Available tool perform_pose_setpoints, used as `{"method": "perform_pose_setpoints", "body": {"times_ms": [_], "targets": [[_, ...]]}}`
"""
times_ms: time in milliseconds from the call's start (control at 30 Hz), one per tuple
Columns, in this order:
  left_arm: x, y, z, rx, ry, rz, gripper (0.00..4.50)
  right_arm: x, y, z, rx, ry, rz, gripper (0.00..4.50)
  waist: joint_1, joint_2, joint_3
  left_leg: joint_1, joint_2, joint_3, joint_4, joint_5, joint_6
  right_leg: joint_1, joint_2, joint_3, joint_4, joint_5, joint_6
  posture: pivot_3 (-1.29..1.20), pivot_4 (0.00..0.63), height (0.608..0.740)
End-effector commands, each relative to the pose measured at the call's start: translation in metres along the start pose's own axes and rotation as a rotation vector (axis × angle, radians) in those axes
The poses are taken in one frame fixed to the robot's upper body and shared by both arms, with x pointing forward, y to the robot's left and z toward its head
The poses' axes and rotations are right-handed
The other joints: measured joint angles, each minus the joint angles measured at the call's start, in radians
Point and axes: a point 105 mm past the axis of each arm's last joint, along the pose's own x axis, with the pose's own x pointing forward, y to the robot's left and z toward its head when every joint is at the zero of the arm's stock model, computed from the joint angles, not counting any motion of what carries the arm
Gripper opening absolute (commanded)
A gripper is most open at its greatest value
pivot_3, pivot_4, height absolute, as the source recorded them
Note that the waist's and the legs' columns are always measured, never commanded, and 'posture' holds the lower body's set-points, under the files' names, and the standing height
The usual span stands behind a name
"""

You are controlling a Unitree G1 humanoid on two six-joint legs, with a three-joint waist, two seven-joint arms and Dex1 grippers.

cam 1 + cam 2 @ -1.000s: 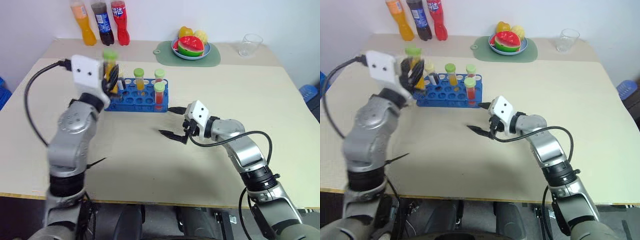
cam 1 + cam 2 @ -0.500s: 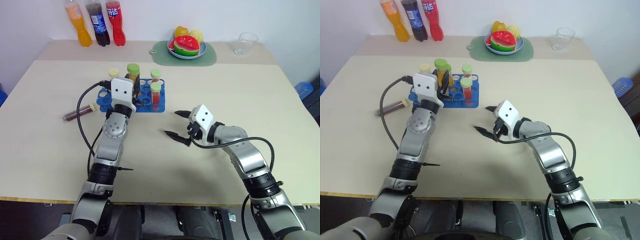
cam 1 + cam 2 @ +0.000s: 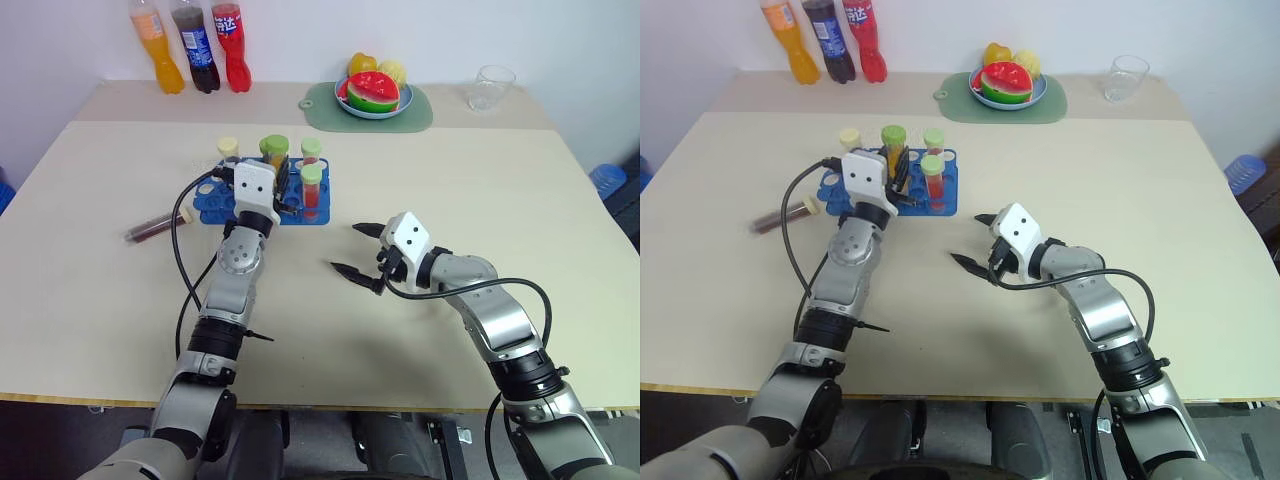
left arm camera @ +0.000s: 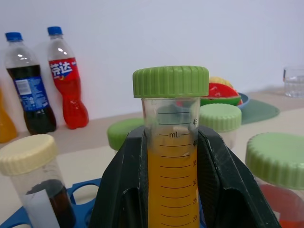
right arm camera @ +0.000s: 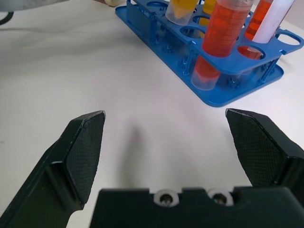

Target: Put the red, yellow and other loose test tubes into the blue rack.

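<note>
At the bright blue plastic rack (image 3: 262,200), the left gripper (image 4: 173,190) clamps a green-capped tube of yellow liquid (image 4: 172,156); the right gripper (image 3: 362,250) gapes wide at four o'clock. A dark-filled loose tube (image 3: 158,227) lies at nine o'clock on the pale wooden table (image 3: 500,200), three soda bottles (image 3: 192,45) against the white wall.

- Table (image 3: 560,230): pale beige top, rectangular, with a darker strip along its far edge.
- Wall (image 3: 80,40): plain white, directly behind the table.
- Floor: dark below the near table edge.
- Lighting: even, with soft shadows on the tabletop.
</note>
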Motion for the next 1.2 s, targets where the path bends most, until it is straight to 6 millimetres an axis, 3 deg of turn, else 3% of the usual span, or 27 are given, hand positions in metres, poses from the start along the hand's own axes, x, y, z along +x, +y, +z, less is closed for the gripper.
{"method": "perform_pose_setpoints", "body": {"times_ms": [33,533,567,733,800,933,1033,1100,1200], "targets": [[-0.001,0.005,-0.001,0.022,-0.015,0.025,0.77,-0.003,-0.003,0.016,-0.041,-0.049,-0.011,4.5,0.0,0.0,0.0,0.0,0.0,0.0,0.0,0.0,0.0,0.0,0.0,0.0,0.0,0.0,0.0,0.0,0.15,0.734],[-0.009,0.014,-0.011,-0.054,-0.002,0.084,0.77,-0.002,0.001,0.016,-0.049,-0.044,0.006,4.5,-0.002,0.0,0.0,0.0,0.0,0.0,0.0,0.0,0.0,0.0,0.0,0.0,0.0,0.0,0.0,0.0,0.15,0.734],[-0.009,0.014,-0.011,-0.073,-0.004,0.086,1.84,-0.002,0.002,0.016,-0.05,-0.046,0.007,4.5,-0.002,0.0,0.0,0.0,0.0,0.0,0.0,0.0,0.0,0.0,0.0,0.0,0.0,0.0,0.0,0.0,0.15,0.734],[-0.01,0.025,0.004,-0.116,-0.061,0.104,4.21,-0.003,0.001,0.02,-0.049,-0.059,0.004,4.5,-0.001,0.0,0.0,0.0,0.0,0.0,0.0,0.0,0.0,0.0,0.0,0.0,0.0,0.0,0.0,0.0,0.15,0.734],[-0.012,0.032,0.015,-0.126,-0.096,0.113,4.21,-0.004,0.0,0.022,-0.049,-0.065,0.003,4.5,-0.002,0.0,0.0,0.0,0.0,0.0,0.0,0.0,0.0,0.0,0.0,0.0,0.0,0.0,0.0,0.0,0.15,0.734],[-0.021,0.069,0.061,-0.138,-0.203,0.129,4.21,-0.008,0.0,0.026,-0.045,-0.082,0.003,4.5,-0.005,0.0,0.0,0.0,0.0,0.0,0.0,0.0,0.0,0.0,0.0,0.0,0.0,0.0,0.0,0.0,0.15,0.734],[-0.028,0.093,0.097,-0.109,-0.198,-0.011,4.21,-0.01,-0.002,0.028,-0.046,-0.088,0.0,4.5,-0.008,0.0,0.0,0.0,0.001,0.0,0.0,0.0,0.0,0.0,0.001,0.0,0.001,0.0,0.0,0.0,0.15,0.734],[-0.034,0.104,0.103,-0.07,-0.084,-0.141,4.37,-0.01,-0.004,0.03,-0.05,-0.093,0.002,4.5,-0.01,0.0,0.0,0.001,0.002,0.0,0.0,0.0,0.0,0.0,0.001,0.0,0.002,0.0,0.0,0.0,0.15,0.734],[-0.045,0.122,0.093,0.045,0.172,-0.287,4.37,-0.01,-0.007,0.034,-0.063,-0.102,0.011,4.5,-0.015,0.001,0.0,0.001,0.001,0.0,0.0,0.0,0.0,0.001,0.001,0.0,0.001,0.0,0.0,0.0,0.15,0.734]]}}
